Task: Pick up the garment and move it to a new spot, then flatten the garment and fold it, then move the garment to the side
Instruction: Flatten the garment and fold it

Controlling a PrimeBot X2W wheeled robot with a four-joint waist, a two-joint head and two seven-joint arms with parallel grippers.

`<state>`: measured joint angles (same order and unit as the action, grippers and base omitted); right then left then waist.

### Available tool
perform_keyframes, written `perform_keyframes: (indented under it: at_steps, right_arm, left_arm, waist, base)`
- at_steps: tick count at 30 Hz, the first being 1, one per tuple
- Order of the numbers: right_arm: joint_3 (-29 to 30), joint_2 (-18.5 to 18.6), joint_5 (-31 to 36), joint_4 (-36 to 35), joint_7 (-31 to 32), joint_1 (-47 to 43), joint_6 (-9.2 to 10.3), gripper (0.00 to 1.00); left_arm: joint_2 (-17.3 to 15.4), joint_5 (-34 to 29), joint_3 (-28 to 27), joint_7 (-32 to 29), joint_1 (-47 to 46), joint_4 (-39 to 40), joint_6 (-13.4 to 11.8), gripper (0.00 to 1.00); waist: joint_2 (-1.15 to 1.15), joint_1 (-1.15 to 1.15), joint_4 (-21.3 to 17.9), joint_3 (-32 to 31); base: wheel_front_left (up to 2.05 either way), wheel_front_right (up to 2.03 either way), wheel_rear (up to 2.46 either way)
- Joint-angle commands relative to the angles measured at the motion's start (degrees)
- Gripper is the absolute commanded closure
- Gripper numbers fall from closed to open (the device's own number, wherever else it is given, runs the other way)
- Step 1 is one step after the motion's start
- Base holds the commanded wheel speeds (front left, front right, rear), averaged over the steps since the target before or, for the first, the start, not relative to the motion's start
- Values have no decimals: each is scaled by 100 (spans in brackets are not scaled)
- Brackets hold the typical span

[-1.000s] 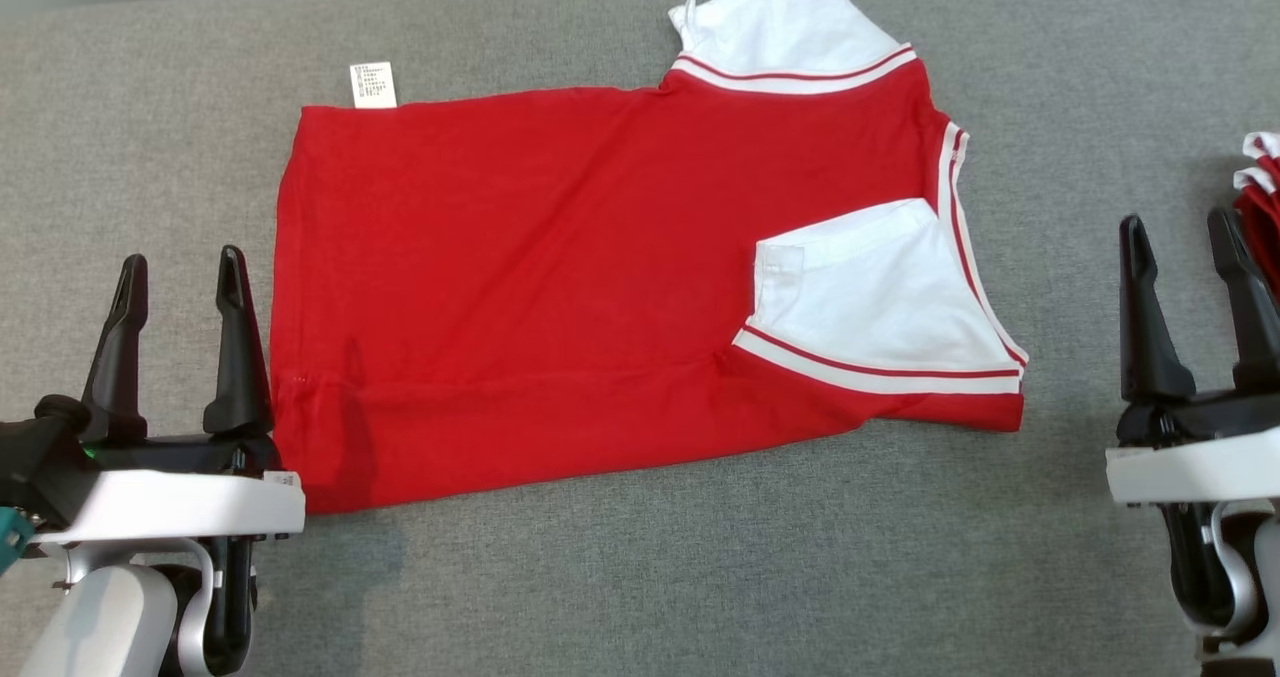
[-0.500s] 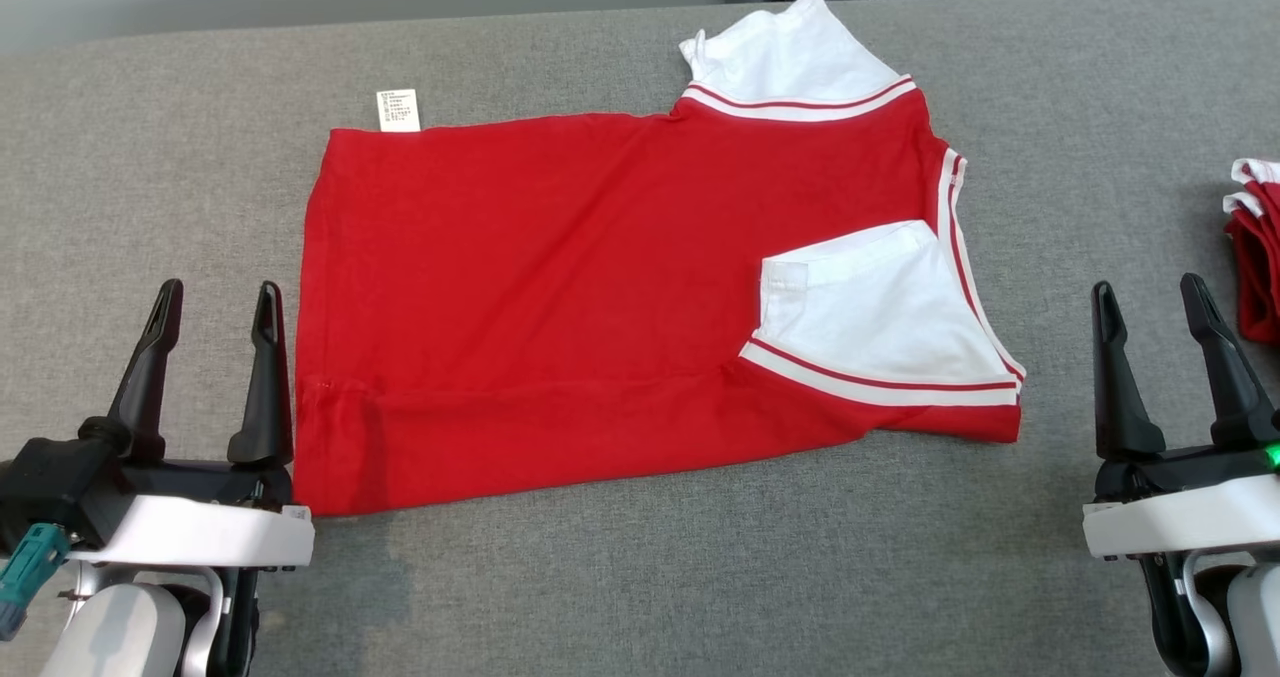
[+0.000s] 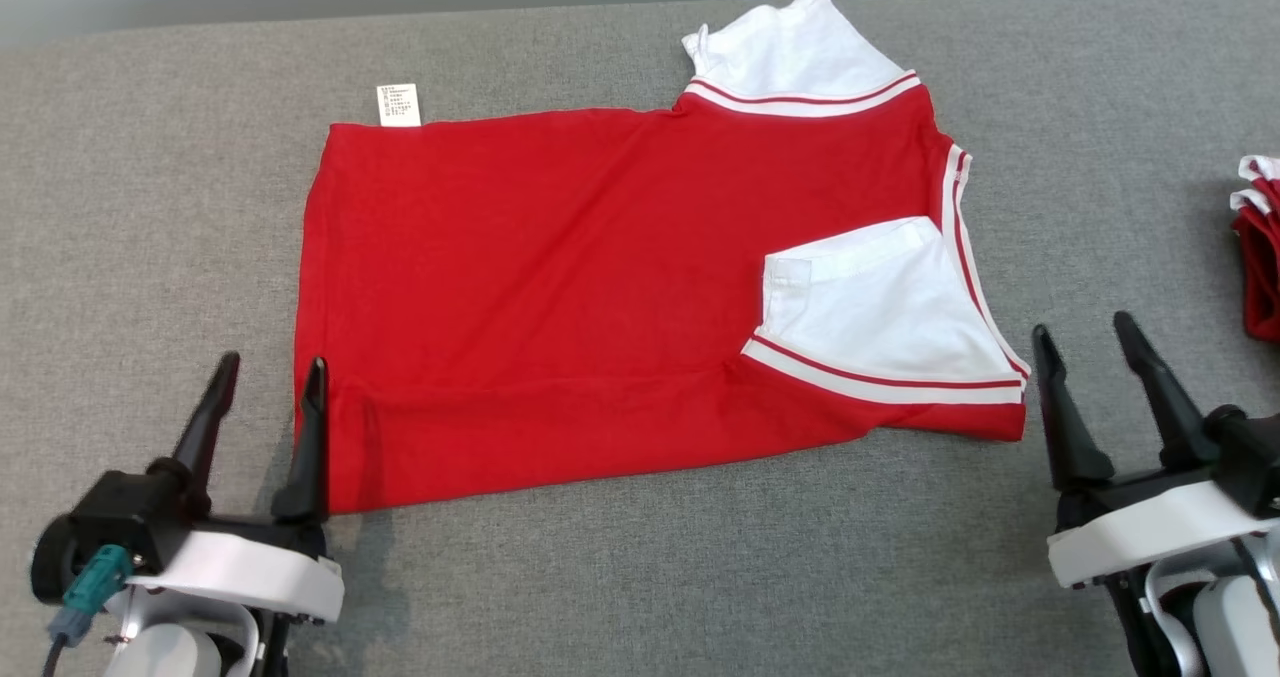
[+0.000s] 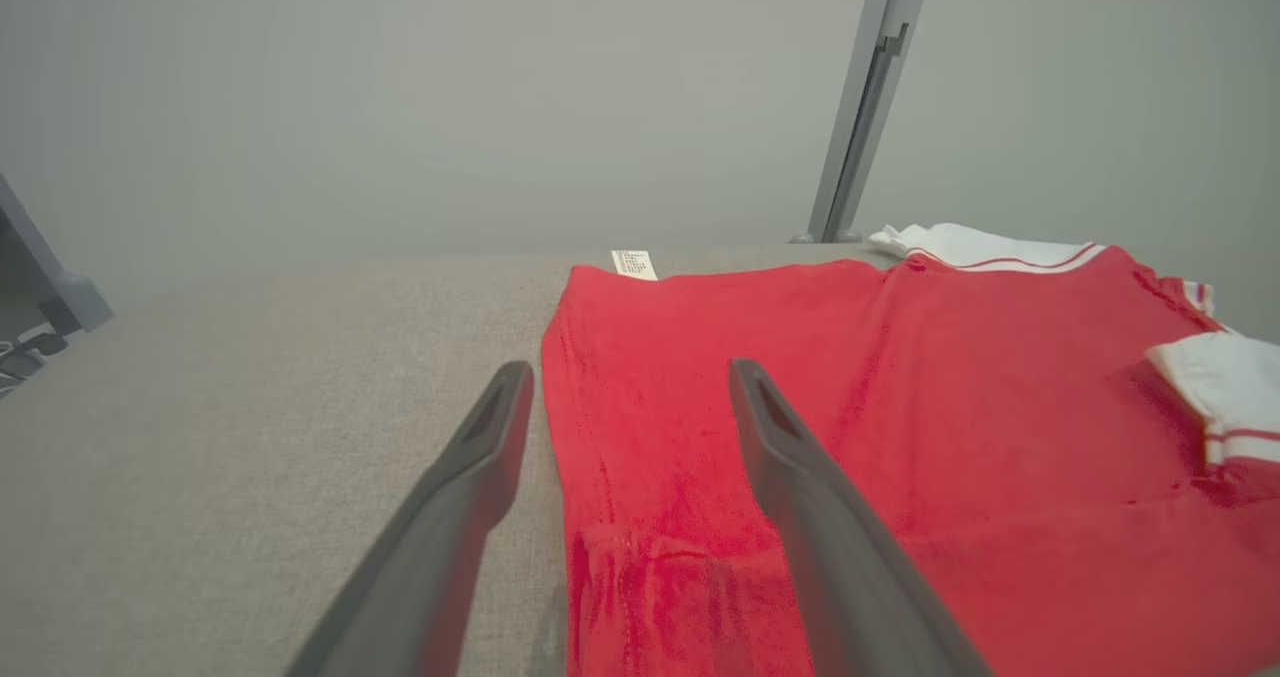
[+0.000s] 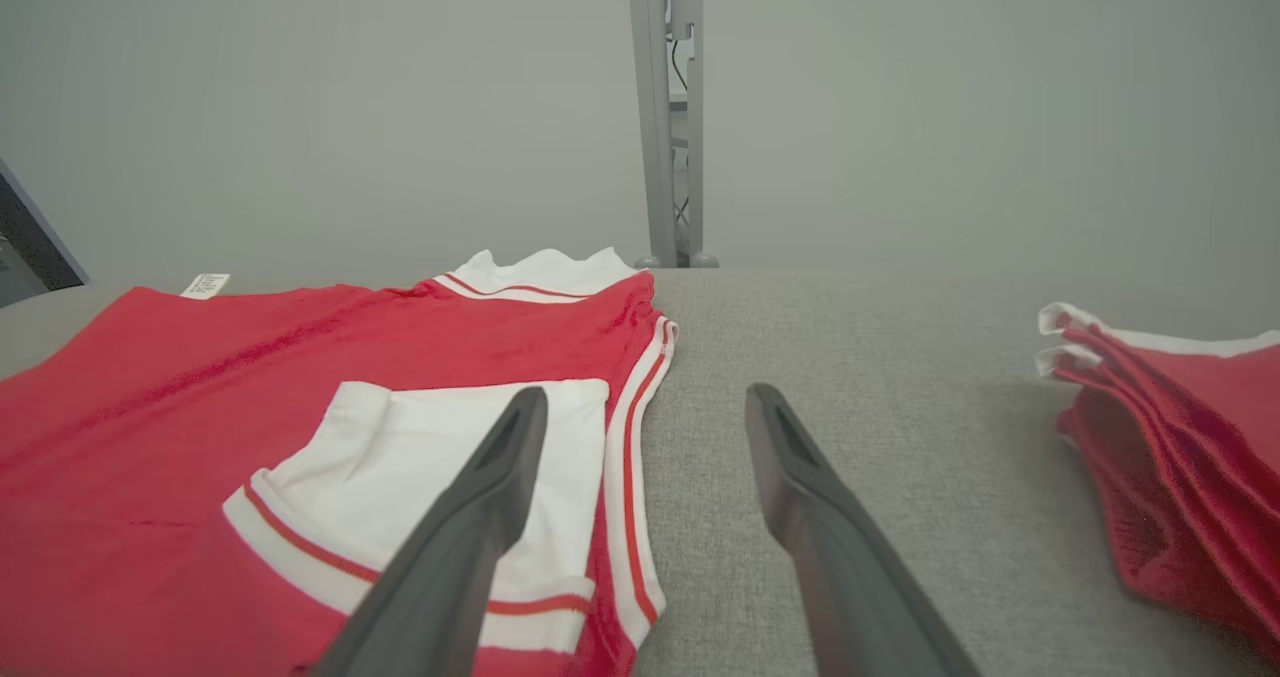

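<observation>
While both arms lower toward the garment's near corners, the left fingers [image 3: 310, 427] stand spread wide and hold nothing, with the inner one over the near-left corner of the red garment [image 3: 560, 287]. The right fingers [image 3: 1063, 407] are likewise wide apart and empty, just beside the garment's near-right corner. The garment lies flat across the middle of the surface, one white sleeve [image 3: 880, 307] folded onto its body and the other sleeve [image 3: 790, 52] reaching toward the far edge, where a care label [image 3: 399, 105] pokes out. Folded red clothes [image 3: 1262, 257] lie at the right edge.
</observation>
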<state>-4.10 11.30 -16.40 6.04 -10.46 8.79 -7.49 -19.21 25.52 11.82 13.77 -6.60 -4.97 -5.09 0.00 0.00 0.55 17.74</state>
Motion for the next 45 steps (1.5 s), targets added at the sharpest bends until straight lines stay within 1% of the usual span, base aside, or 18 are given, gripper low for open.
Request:
perform_keyframes:
  at_steps: [1, 11, 17, 18, 19, 20, 21, 22, 26, 28, 30, 31, 36, 38, 41, 42, 45]
  right_arm:
    - [-58, 49, -36, 78, 63, -67, -1, 0]
    - [-493, 73, -326, 837, 256, 85, -1, 0]
    - [-689, 85, -576, 1253, 409, 230, -1, 0]
    - [-728, 103, -609, 1311, 445, 243, -1, 2]
    - [-759, 95, -670, 1344, 441, 269, -1, 24]
    - [-825, 93, -729, 1373, 510, 281, -1, 63]
    - [-853, 106, -770, 1390, 524, 296, -1, 100]
    - [-872, 130, -806, 1386, 511, 309, 1, 100]
    - [-871, 204, -1014, 1187, 539, 299, 5, 100]
    - [-809, 242, -1099, 939, 548, 241, 1, 100]
    - [-743, 267, -1227, 664, 653, 120, 0, 100]
    - [-694, 283, -1273, 496, 711, 44, 0, 100]
    - [-347, 310, -1434, -397, 1244, -585, 1, 100]
    - [-160, 301, -1380, -728, 1522, -910, 3, 100]
    - [58, 206, -1301, -1154, 1893, -1357, 3, 100]
    - [58, 206, -1301, -1154, 1893, -1357, 3, 100]
    - [165, 74, -1245, -1394, 2140, -1631, 1, 100]
  left_arm:
    - [12, 56, 29, -30, 47, -88, 45, 0]
    - [216, 523, 142, -598, 398, -584, 85, 0]
    - [274, 927, 242, -1357, 483, -792, 169, 0]
    - [289, 1016, 249, -1511, 487, -829, 175, 0]
    - [295, 1101, 262, -1651, 494, -846, 199, 0]
    - [283, 1159, 282, -1766, 504, -850, 228, 20]
    - [290, 1223, 272, -1827, 517, -830, 240, 71]
    - [271, 1275, 284, -1940, 524, -804, 279, 100]
    - [105, 1395, 180, -2059, 529, -574, 289, 100]
    - [22, 1461, 84, -2095, 566, -386, 283, 100]
    - [-134, 1498, 0, -2155, 611, -167, 281, 100]
    - [-198, 1518, -57, -2199, 643, -33, 239, 100]
    - [-527, 1575, -265, -2458, 948, 529, 90, 100]
    - [-633, 1595, -329, -2561, 1117, 732, 4, 100]
    - [-684, 1660, -345, -2707, 1319, 981, -71, 100]
    - [-684, 1660, -345, -2707, 1319, 981, -71, 100]
    - [-604, 1738, -244, -2820, 1425, 1128, -76, 100]
  waist:
    - [0, 0, -2, 39]
    - [0, 0, 31, 256]
    - [0, 0, 83, 298]
    - [0, 0, 85, 300]
    - [0, 0, 83, 302]
    - [0, 0, 80, 301]
    - [0, 0, 74, 300]
    - [0, 0, 69, 300]
    - [0, 0, 71, 287]
    - [0, 0, 81, 271]
    - [0, 0, 98, 245]
    - [0, 0, 105, 223]
    - [0, 0, 126, 105]
    - [0, 0, 127, 55]
    - [0, 0, 131, 15]
    - [0, 0, 131, 15]
    - [0, 0, 118, 6]
  base:
    - [0, 0, 0]
    - [0, 0, 0]
    - [0, 0, 0]
    - [0, 0, 0]
    - [0, 0, 0]
    - [0, 0, 0]
    - [0, 0, 0]
    - [0, 0, 0]
    - [0, 0, 0]
    - [0, 0, 0]
    - [0, 0, 0]
    - [0, 0, 0]
    - [0, 0, 0]
    - [0, 0, 0]
    - [0, 0, 0]
    - [0, 0, 0]
    - [0, 0, 0]
